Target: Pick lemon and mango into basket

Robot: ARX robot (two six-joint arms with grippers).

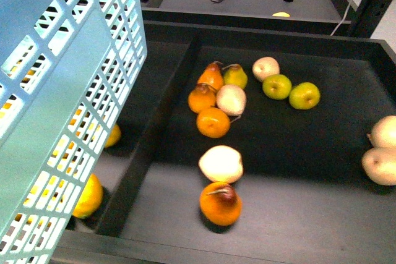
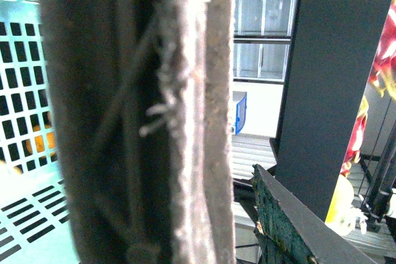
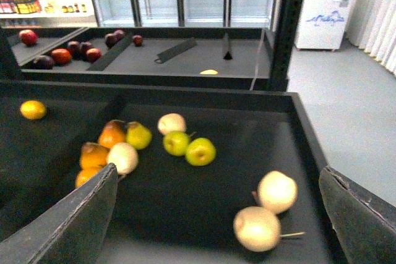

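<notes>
- Shop floor with glass-door fridges behind; up front, dark fruit tray [image 1: 309,227], split by a raised divider [image 1: 151,140] into a narrow left compartment and a wide right one.
- Far left: basket [image 1: 62,91] hanging tilted above the left compartment, lattice wall towards the camera, hiding most of that compartment. Cannot tell whether empty.
- Left wrist view: about half filled by the brown ribbed handle [image 2: 124,122], close against the lens. Only one finger of the left jaws in sight, so cannot tell whether clamped on the handle or slack. Danger if slack: slipping, swinging, tipping further.
- Just beside the basket's lower edge: nearer bright yellow fruit, judged the lemon [image 1: 90,197], and farther orange-yellow fruit, judged the mango [image 1: 113,135], possibly the other way round. Both half hidden, both seemingly resting on the tray floor, not yet in the basket.
- Danger here: reaching half blind behind the lattice, striking the basket wall, or nudging a smooth round fruit and sending it rolling against the divider.
- Centre of the wide compartment: orange pears [image 1: 213,122] and round orange fruits [image 1: 276,86], near enough in colour to tempt a wrong pick.
- Right: right jaws spread wide, clamped on nothing, hovering over the wide compartment near two pale fruits [image 3: 276,191], well apart from lemon and mango. Long crossing ahead, over the divider and towards the basket, with a real chance of clipping either.
</notes>
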